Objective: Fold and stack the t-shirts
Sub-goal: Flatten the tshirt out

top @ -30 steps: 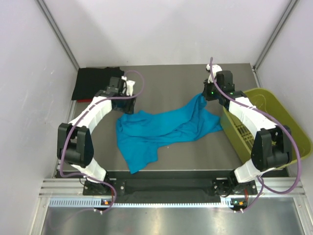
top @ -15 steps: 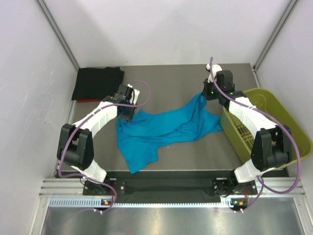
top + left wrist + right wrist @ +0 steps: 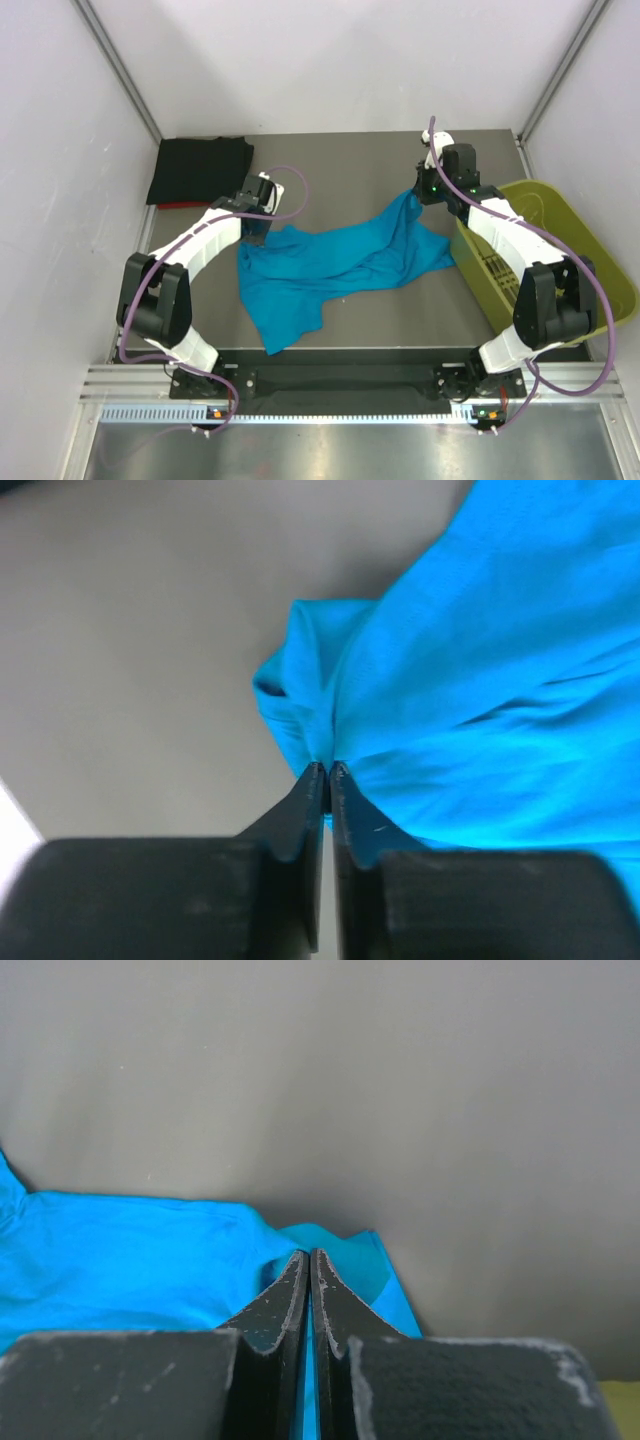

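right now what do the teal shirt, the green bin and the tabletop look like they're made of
Teal t-shirt: soft matte cloth, perhaps cotton; it lies in loose wrinkles and folds.
Bin: rigid yellow-green plastic by the look, smooth, with moulded slots in its wall.
Tabletop: smooth grey matte sheet; exact material unclear.

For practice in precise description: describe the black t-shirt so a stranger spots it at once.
On the grey table, look to the far-left corner: the black t-shirt lies there folded flat, a red sliver beneath. Unlike the crumpled teal t-shirt mid-table, it is neat and squared.
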You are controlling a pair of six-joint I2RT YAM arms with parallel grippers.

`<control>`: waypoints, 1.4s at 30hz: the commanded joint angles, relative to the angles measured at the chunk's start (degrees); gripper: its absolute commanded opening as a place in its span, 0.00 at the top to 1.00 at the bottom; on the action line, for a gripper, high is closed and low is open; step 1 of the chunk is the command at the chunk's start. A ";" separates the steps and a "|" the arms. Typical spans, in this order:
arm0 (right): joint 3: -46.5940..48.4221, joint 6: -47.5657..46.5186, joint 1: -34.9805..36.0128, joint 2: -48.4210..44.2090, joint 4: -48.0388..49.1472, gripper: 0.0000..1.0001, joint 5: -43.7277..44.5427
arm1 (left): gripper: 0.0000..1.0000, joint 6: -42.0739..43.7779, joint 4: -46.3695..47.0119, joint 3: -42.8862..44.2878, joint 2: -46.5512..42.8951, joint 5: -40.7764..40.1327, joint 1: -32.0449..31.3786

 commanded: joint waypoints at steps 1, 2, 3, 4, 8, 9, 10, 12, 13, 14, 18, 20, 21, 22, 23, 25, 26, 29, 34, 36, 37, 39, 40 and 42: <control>1.44 0.09 0.59 -1.43 2.01 1.00 -0.18 | 0.94 0.27 2.22 -0.21 -2.49 -5.03 -0.14; 1.44 0.09 0.59 -1.35 1.92 1.00 -0.10 | 0.99 0.54 2.30 -0.04 -3.28 -5.83 -0.14; 1.44 0.00 0.59 -1.26 1.92 1.00 -0.01 | 1.00 0.71 2.30 0.22 -3.72 -6.70 -0.14; 1.44 0.00 0.59 -1.08 1.92 1.00 -0.01 | 1.00 0.98 2.13 0.57 -3.98 -7.23 -0.14; 2.23 0.00 0.59 -0.64 1.92 1.00 0.69 | 1.00 3.60 2.74 2.68 -6.09 -12.94 0.30; 3.71 0.26 0.50 -0.47 1.66 1.00 0.96 | 1.00 4.83 4.57 3.30 -6.62 -14.69 0.74; 4.95 0.53 0.59 -0.03 1.22 1.00 1.05 | 1.00 5.72 5.63 5.56 -7.15 -15.84 2.65; 9.86 1.76 0.50 0.23 -0.36 1.00 0.87 | 1.00 7.92 8.53 9.43 -8.73 -13.84 5.47; 11.88 2.20 0.50 0.41 -0.97 1.00 0.87 | 1.00 8.18 9.59 11.54 -9.34 -12.44 8.88; 15.99 3.16 0.59 0.32 -1.50 1.00 0.78 | 1.00 7.92 10.82 16.09 -10.39 -10.42 10.74; 22.27 4.57 0.59 -2.13 0.50 1.00 3.06 | 1.00 7.56 20.89 27.45 -11.28 -5.32 18.05; 22.89 4.23 0.59 -5.20 5.50 1.00 3.24 | 1.00 9.93 23.56 34.47 -10.15 -4.26 18.49; 22.72 2.83 0.76 -6.43 7.44 1.00 2.81 | 1.00 10.38 24.36 37.37 -9.36 -1.47 18.49; 22.28 2.12 1.03 -8.62 11.55 1.00 2.37 | 1.00 11.17 24.89 42.28 -8.74 -0.05 18.49; 23.32 1.42 1.46 -9.42 12.02 1.00 3.93 | 1.00 11.70 25.76 44.15 -8.04 1.27 18.49; 26.39 1.32 1.64 -10.39 10.63 1.00 5.70 | 1.00 12.40 29.61 46.79 -8.20 3.48 18.58; 27.88 1.15 1.56 -10.66 9.58 1.00 6.14 | 1.00 13.19 30.77 47.42 -8.64 3.83 18.58; 36.38 0.27 1.56 -9.88 5.03 1.00 6.24 | 1.00 14.24 33.59 50.14 -9.52 5.50 18.67; 40.56 -0.08 1.82 -9.69 -1.23 1.00 -1.22 | 1.00 14.51 35.17 54.80 -9.35 9.46 18.67; 39.24 -2.36 1.82 -12.05 -4.40 1.00 -3.87 | 1.00 15.83 35.26 55.50 -9.35 9.11 18.67; 38.63 -4.28 1.73 -13.03 -5.28 1.00 -4.22 | 1.00 16.44 35.09 55.51 -9.61 8.93 18.67; 36.61 -7.54 1.73 -16.00 -9.14 1.00 -6.59 | 1.00 16.27 33.69 55.42 -10.05 9.19 18.67; 35.21 -8.95 1.73 -17.07 -10.98 1.00 -7.64 | 1.00 15.66 33.07 55.25 -10.75 9.98 18.67; 32.92 -9.84 1.73 -20.74 -14.06 1.00 -7.65 | 1.00 15.22 32.45 52.37 -12.15 10.60 18.67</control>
